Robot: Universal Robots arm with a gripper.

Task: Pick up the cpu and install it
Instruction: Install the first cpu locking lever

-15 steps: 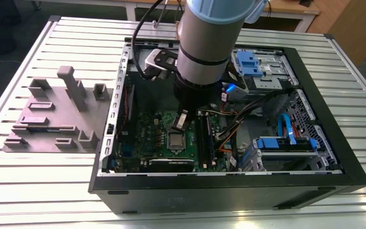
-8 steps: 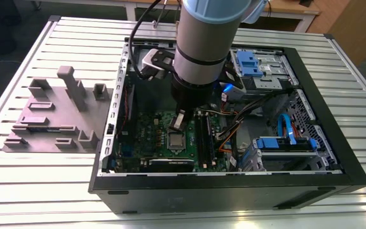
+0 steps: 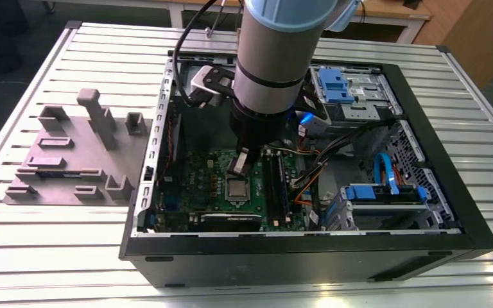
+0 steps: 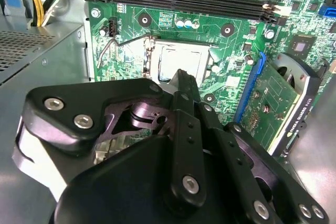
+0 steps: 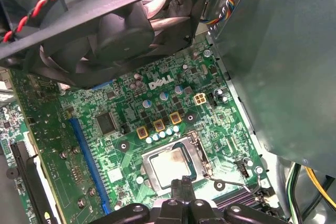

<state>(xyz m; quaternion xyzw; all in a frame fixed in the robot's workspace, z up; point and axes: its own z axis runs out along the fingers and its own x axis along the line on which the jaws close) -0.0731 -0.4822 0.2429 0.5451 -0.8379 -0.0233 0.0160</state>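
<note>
I see the cpu (image 5: 172, 164) already sitting in its socket (image 5: 195, 139), and my gripper (image 4: 181, 74) hangs just above it, pinched closed and empty.

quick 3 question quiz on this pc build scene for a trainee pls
1. True or false: the cpu lies on the slatted table outside the case.
2. What is the claw nearest to? A) the cpu B) the blue drive bays C) the case's outer wall
3. Fill in: the motherboard is coloured ____.

Key
1. False: it sits in its socket on the motherboard, inside the case.
2. A: in both wrist views the claw's tip hangs right at the cpu's edge.
3. Green.
</note>
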